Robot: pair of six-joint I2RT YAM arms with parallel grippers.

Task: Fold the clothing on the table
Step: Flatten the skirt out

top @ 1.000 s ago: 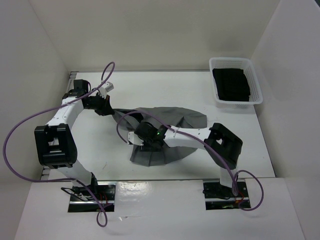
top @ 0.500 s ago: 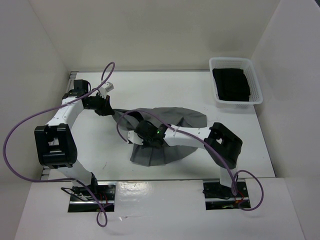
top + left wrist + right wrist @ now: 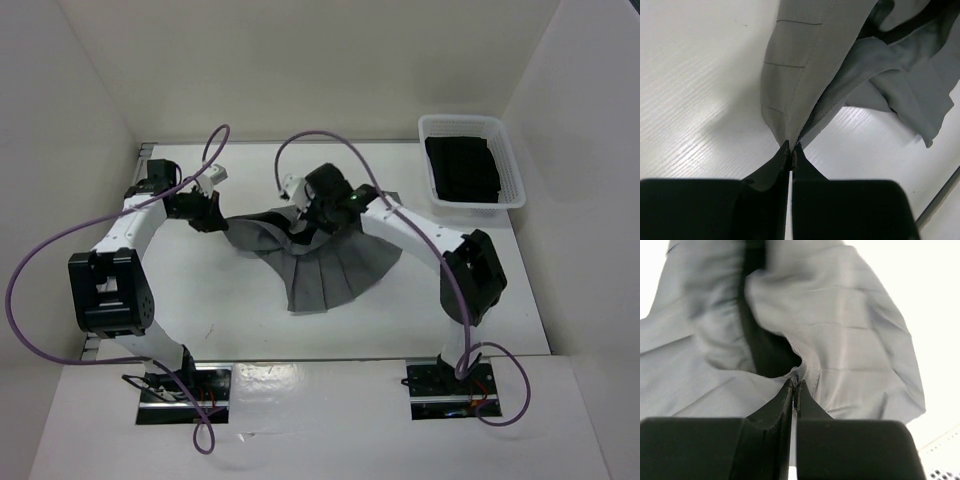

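My left claw and right claw pinch the skirt, which bars the mid bench. Bare bench lies open along the near edge and behind the skirt. The basket blocks the far right corner; walls hem three sides.

high overhead; wrist close-ups on skirt
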